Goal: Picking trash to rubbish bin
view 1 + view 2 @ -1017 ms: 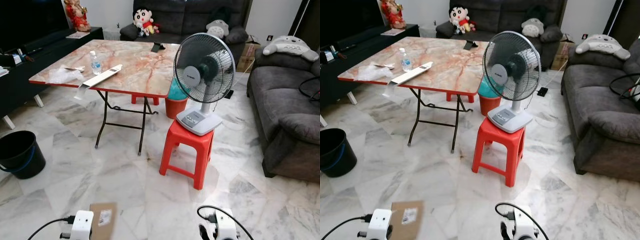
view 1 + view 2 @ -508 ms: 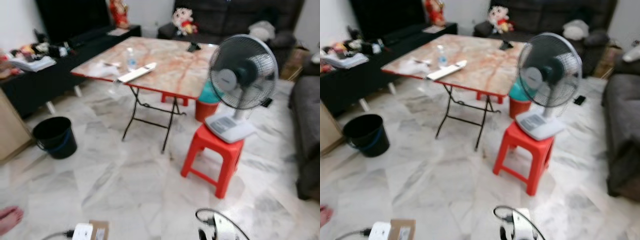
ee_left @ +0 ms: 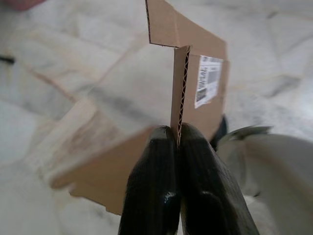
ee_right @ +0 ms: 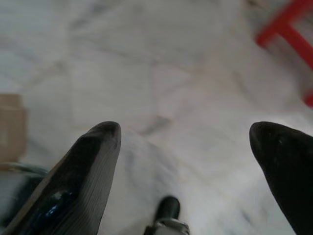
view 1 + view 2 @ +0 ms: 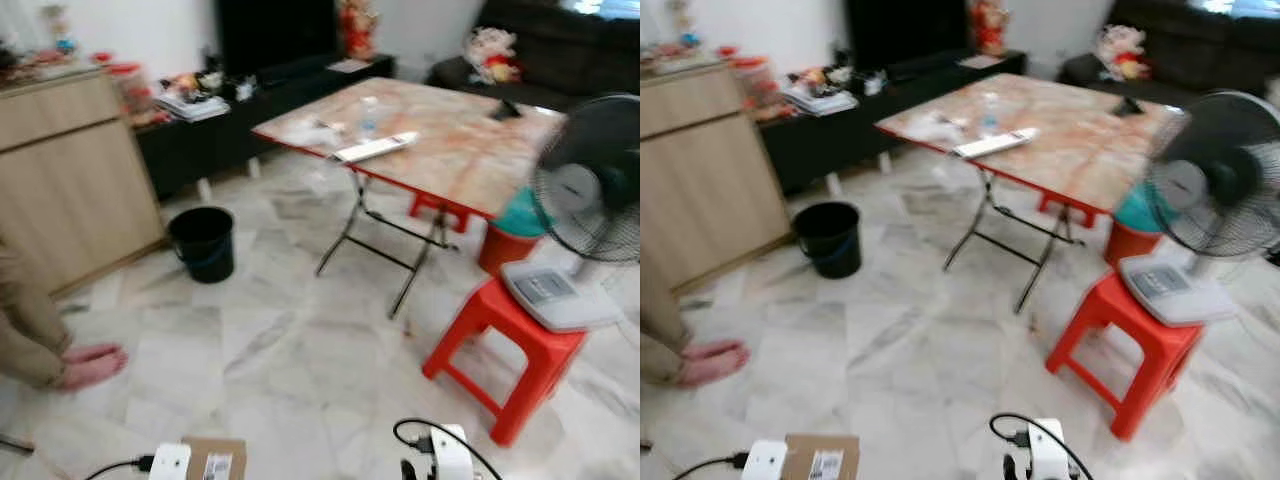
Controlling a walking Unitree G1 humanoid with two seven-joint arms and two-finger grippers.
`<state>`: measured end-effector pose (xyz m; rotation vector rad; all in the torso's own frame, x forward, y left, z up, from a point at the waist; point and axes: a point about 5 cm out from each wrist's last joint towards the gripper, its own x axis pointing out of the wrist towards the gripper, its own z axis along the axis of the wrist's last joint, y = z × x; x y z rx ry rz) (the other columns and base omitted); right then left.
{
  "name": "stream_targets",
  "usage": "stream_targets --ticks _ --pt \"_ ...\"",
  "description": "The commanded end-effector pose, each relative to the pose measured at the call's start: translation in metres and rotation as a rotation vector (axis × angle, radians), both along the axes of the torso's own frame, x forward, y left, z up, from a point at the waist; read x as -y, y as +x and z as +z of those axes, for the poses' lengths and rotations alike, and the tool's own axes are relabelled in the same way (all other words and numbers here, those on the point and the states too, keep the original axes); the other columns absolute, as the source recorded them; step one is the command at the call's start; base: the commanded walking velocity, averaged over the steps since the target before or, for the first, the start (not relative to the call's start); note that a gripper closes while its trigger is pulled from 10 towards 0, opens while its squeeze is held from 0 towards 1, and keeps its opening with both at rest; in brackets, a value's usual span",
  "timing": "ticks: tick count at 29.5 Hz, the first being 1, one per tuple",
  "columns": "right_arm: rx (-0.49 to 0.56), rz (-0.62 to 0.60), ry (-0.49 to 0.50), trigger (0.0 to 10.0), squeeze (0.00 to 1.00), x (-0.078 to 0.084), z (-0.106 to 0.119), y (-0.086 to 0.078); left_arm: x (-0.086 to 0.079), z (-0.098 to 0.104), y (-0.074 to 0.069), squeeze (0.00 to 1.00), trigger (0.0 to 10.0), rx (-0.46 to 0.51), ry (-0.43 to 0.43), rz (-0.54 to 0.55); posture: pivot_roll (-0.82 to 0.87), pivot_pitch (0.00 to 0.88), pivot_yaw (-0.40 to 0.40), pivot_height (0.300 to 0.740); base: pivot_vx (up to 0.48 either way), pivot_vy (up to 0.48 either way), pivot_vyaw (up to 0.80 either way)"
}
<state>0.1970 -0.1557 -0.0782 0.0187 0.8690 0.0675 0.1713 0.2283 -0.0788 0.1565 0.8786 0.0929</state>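
Observation:
My left gripper (image 3: 177, 136) is shut on a flat piece of brown cardboard (image 3: 193, 93) with a white barcode label; the same cardboard (image 5: 215, 460) pokes up at the bottom edge of the head views beside the left wrist. A black bucket-like rubbish bin (image 5: 203, 242) stands on the marble floor ahead on the left, near the wooden cabinet. My right gripper (image 4: 186, 147) hangs low over the floor with its fingers spread wide and nothing between them.
A folding marble-top table (image 5: 470, 150) with a water bottle and papers stands ahead right. A fan on a red stool (image 5: 520, 345) is at the right. A wooden cabinet (image 5: 70, 180) is at the left, and a person's bare foot (image 5: 90, 365) rests on the floor at left.
The camera has swung left: table, fan and stool shifted right, the black bin moved toward the middle, and the cabinet and a person's foot came into view. The cardboard stays gripped.

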Motion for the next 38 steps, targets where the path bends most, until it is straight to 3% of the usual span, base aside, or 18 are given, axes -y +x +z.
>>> stream_targets --ticks 1,20,33,38 --pt "-0.008 -0.015 -0.016 10.0 0.00 0.007 -0.001 -0.002 0.002 0.000 0.002 0.00 10.0 0.001 0.003 0.003 -0.05 0.000 -0.008 0.740 0.000 0.000 0.75" --pt "0.021 -0.087 0.026 10.0 0.00 0.002 0.001 0.001 -0.002 0.004 0.008 0.00 10.0 0.002 0.034 -0.033 -0.05 0.000 0.041 0.740 0.000 0.000 0.09" --pt "0.020 -0.102 0.021 10.0 0.00 0.003 0.001 0.001 -0.003 0.011 0.024 0.00 10.0 0.013 0.070 -0.070 -0.05 0.000 0.055 0.740 0.000 0.000 0.00" --pt "0.022 -0.108 0.025 10.0 0.00 0.002 0.001 0.001 -0.002 0.010 0.022 0.00 10.0 0.002 0.074 -0.068 -0.05 0.000 0.059 0.740 0.274 0.000 0.00"
